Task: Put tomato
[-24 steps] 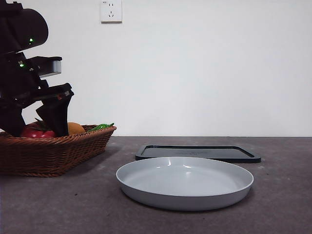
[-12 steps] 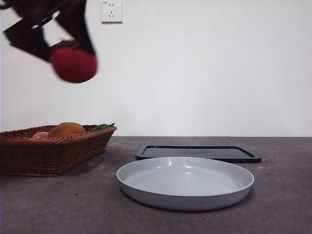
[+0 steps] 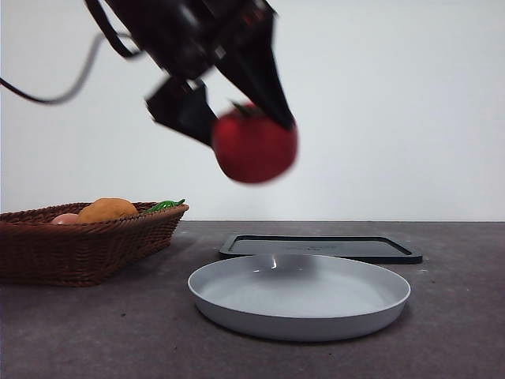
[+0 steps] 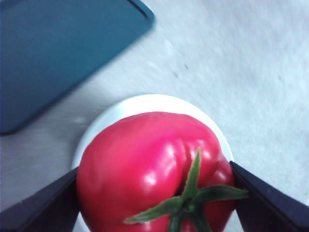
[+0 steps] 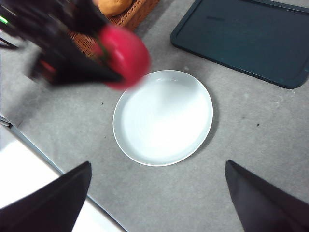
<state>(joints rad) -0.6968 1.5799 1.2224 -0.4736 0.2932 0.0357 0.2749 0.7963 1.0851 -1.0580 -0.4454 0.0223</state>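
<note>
The left end effector (image 3: pixel 254 136) pinches the tomato (image 3: pixel 254 147) in the air above the white plate (image 3: pixel 300 324), both blurred with motion. A second ago it was down in the basket (image 3: pixel 87 241). The right end effector (image 5: pixel 157 193) waits high, jaws spread wide.

Three cameras, one counter.
We look level and low from the front; both wrist cameras look down, the left close, the right high; all share the plate (image 3: pixel 299 296).
</note>
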